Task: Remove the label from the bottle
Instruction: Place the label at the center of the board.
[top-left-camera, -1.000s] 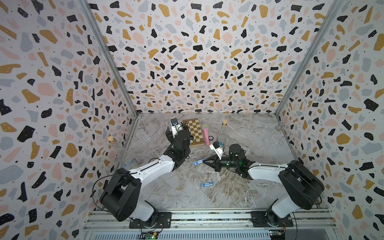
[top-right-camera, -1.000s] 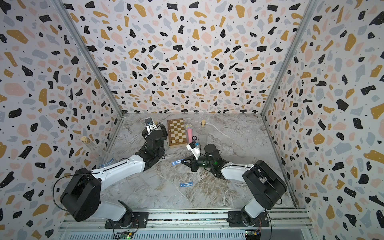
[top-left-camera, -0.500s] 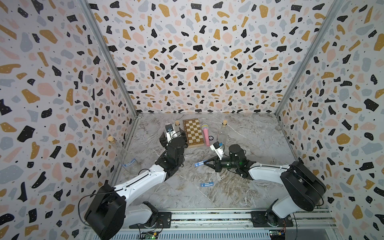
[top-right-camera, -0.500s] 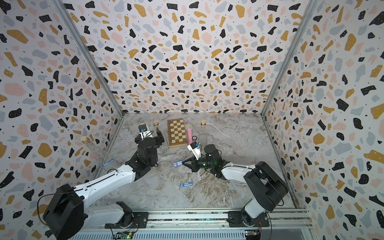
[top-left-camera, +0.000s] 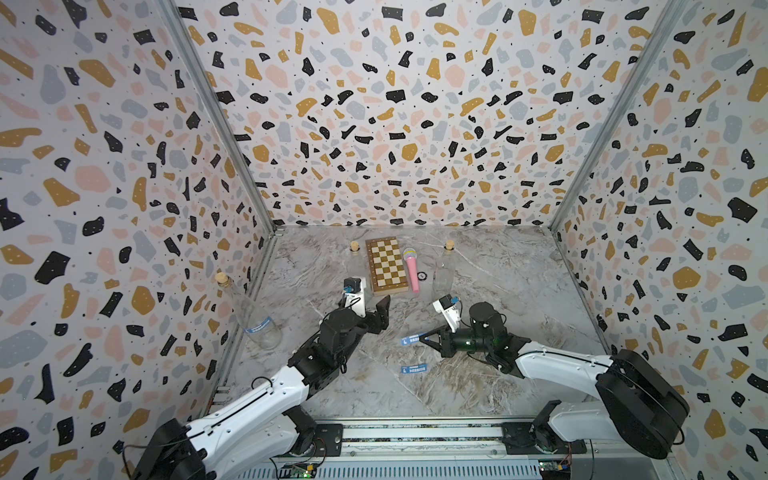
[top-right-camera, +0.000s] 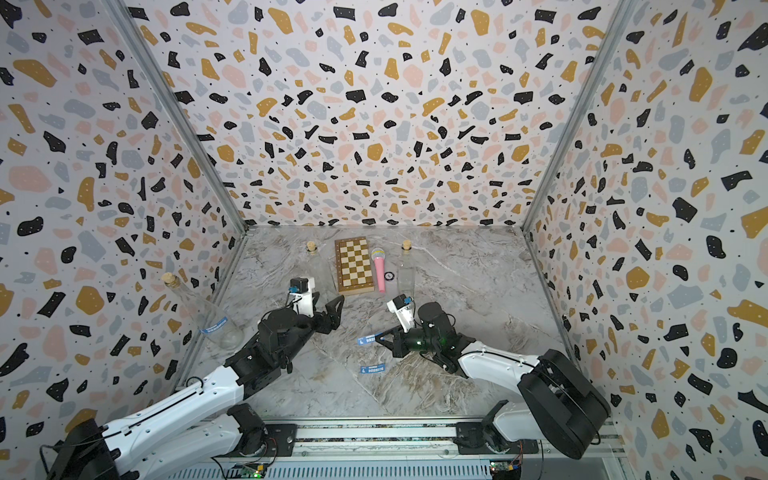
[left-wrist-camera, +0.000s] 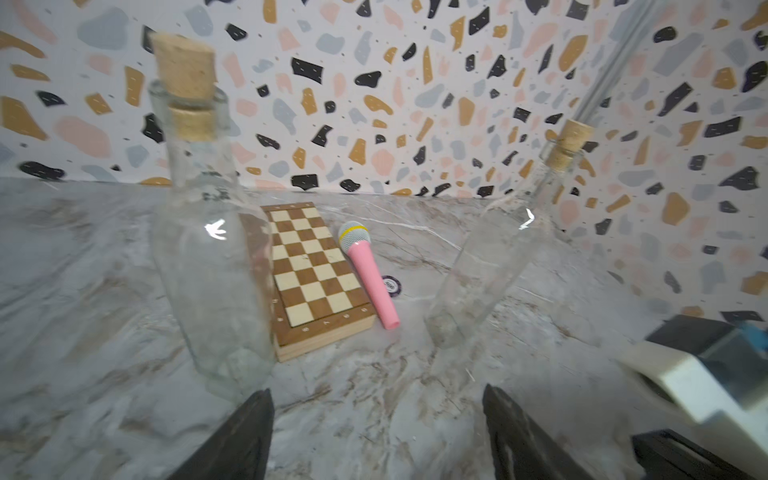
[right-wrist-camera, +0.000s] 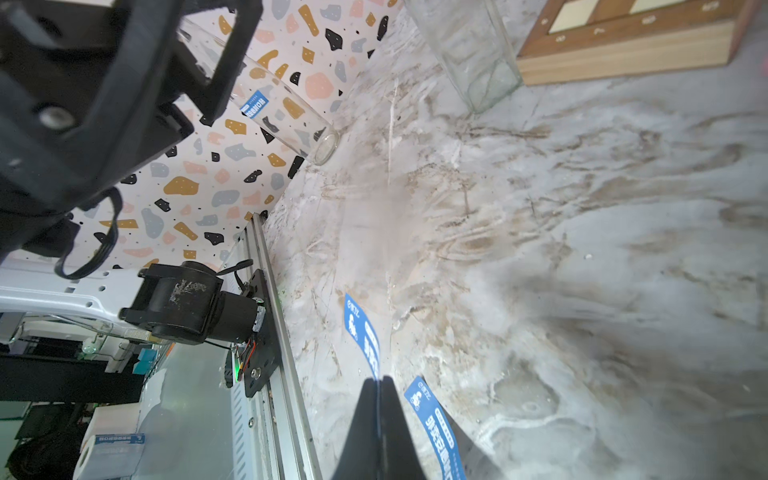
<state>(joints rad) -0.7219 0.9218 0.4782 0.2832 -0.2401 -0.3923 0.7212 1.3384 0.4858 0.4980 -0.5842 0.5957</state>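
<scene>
A clear corked bottle (top-left-camera: 251, 316) stands near the left wall and carries a blue label (top-left-camera: 258, 324); the right wrist view shows this bottle (right-wrist-camera: 286, 124) too. Two bare corked bottles (left-wrist-camera: 208, 257) (left-wrist-camera: 490, 270) stand either side of the chessboard. My right gripper (top-left-camera: 422, 338) (right-wrist-camera: 379, 384) is shut on a peeled blue label (right-wrist-camera: 362, 332), held just above the floor. Another loose label (top-left-camera: 414, 369) (right-wrist-camera: 438, 428) lies flat close by. My left gripper (top-left-camera: 370, 309) (left-wrist-camera: 376, 415) stands open and empty, just short of the nearer bare bottle.
A wooden chessboard (top-left-camera: 386, 266), a pink toy microphone (top-left-camera: 411, 270) and a small dark disc (top-left-camera: 422, 275) lie at the back middle of the marble floor. Patterned walls close in on three sides. A metal rail (top-left-camera: 415, 432) runs along the front edge.
My left arm has drawn back from the bare bottle beside the chessboard toward the front, its gripper staying open. The right arm has moved a little with the label.
</scene>
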